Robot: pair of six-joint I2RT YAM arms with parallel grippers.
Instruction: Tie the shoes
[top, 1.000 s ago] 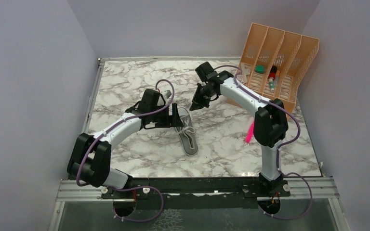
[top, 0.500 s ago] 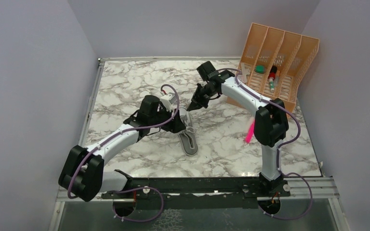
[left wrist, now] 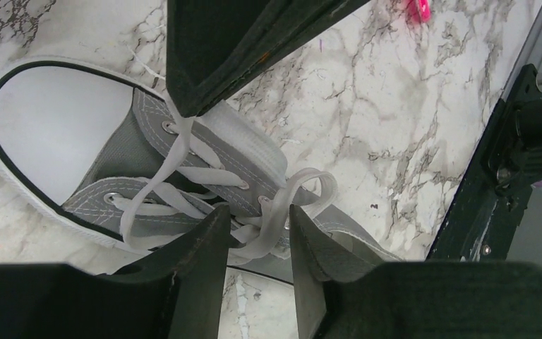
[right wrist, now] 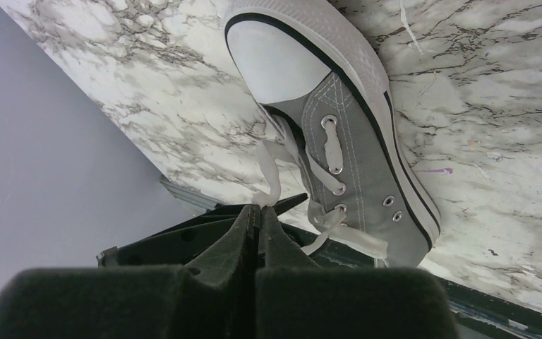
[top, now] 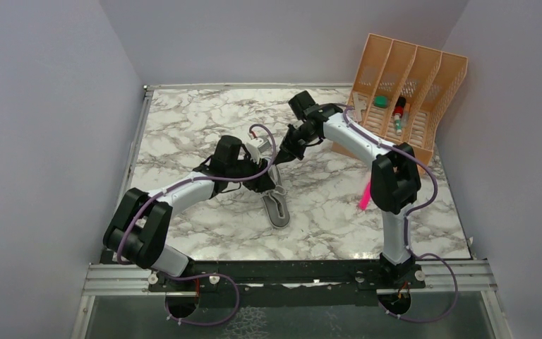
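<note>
Sneaker: the grey sneaker [top: 278,206] sits sole-down near the middle of the marble worktop [top: 183,120]. Its heel end points toward the arm bases, and its laced front lies under the left arm's wrist, between the two arms where both can reach it.

Laces: the white laces [left wrist: 183,173] are threaded through the eyelets but look slack, with loose strands trailing off the tongue. No finished bow shows.

Right pincer: the right pincer [right wrist: 257,210] is fully closed, tips pressed together on one lace strand [right wrist: 269,176]. The strand runs from the tips up to the eyelet row. It is probably held out to the side so that it stays clear of the other strands.

Left pincer: the left pincer [left wrist: 256,212] is low over the tongue and partly open. One finger stands on each side of a loose bend of lace [left wrist: 303,185], and the gap is wider than the lace, so nothing is clamped yet.

Why so placed: one end pinned while the other is straddled suits crossing or looping the laces.

Step, as I judge it: early in the tying, about to take the second strand.

Risk: the jaws could catch two strands at once, or tug the light sneaker across the worktop.

Elsewhere: an orange rack [top: 409,70] stands at the far right corner, well apart.
</note>
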